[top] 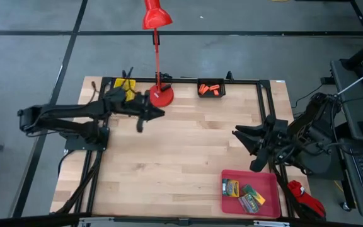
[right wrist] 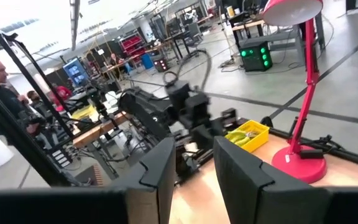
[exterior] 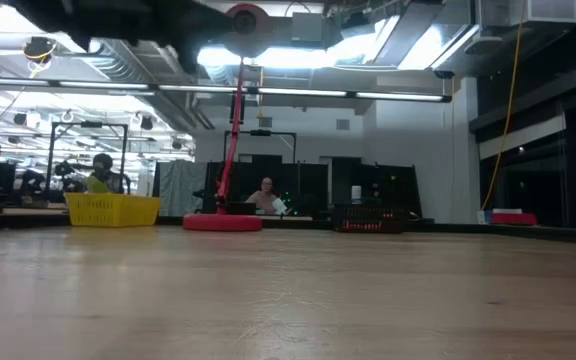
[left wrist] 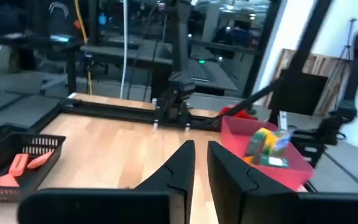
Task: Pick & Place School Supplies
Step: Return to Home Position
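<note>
Wood worktop (top: 188,145) has no loose stuff on it that I can spot: packs (top: 247,195) are in the red tray (top: 270,180), erasers (top: 210,90) are in the black bin (top: 221,83), and the yellow-green bits in the yellow bin (top: 120,84) I take for the punches (right wrist: 247,134). So sorting looks done and I'm on the go-home step. My left gripper (left wrist: 201,148) hangs over the worktop just beside the lamp (top: 162,96) base, fingers nearly pressed together, nothing between them. My right gripper (right wrist: 193,149) is by the worktop's right edge, above the red tray's end, fingers spread, empty too. Next move imo: tuck both arms in, and the left has to clear the lamp without clipping it.
</note>
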`<state>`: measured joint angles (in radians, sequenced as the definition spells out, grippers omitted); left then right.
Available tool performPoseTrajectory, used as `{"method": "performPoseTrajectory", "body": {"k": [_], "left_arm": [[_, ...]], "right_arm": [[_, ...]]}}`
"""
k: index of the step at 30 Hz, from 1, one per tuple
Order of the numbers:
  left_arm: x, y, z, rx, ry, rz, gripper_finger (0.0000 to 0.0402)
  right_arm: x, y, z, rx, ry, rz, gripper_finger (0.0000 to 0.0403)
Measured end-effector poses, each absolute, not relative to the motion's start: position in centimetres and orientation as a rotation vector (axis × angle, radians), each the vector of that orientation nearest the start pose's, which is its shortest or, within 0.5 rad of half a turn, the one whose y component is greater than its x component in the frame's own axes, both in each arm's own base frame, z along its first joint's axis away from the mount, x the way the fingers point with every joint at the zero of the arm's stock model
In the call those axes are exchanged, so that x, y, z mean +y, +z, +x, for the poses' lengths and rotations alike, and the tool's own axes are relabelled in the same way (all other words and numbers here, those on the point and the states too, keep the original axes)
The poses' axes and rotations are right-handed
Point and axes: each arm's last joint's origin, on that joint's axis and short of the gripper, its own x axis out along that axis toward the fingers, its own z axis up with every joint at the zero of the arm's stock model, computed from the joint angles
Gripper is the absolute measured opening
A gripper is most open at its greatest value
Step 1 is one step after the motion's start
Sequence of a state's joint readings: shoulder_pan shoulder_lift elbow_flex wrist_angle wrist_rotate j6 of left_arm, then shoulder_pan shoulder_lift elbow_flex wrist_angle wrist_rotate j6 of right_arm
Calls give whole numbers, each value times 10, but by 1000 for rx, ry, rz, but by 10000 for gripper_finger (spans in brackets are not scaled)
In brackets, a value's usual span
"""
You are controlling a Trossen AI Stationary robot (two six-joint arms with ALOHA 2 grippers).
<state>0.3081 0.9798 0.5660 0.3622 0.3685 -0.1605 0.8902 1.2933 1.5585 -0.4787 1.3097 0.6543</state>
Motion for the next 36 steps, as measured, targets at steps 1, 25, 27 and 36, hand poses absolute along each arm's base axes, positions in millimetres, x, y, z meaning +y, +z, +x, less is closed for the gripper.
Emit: {"method": "performPoseTrajectory", "body": {"k": [1,25,27,36], "left_arm": [[51,275,202,49,-59,-164,35],[10,202,124,-10,-2,-61,12],[9,196,120,-1,-6,-62,7],[9,165,108,30,14,-89,5]], "right_arm": [[171,463,175,-43,-435,444,112],[206,444,203,2,-419,237,112],[208,443,204,3,-419,226,112],[211,441,209,41,-309,208,112]]}}
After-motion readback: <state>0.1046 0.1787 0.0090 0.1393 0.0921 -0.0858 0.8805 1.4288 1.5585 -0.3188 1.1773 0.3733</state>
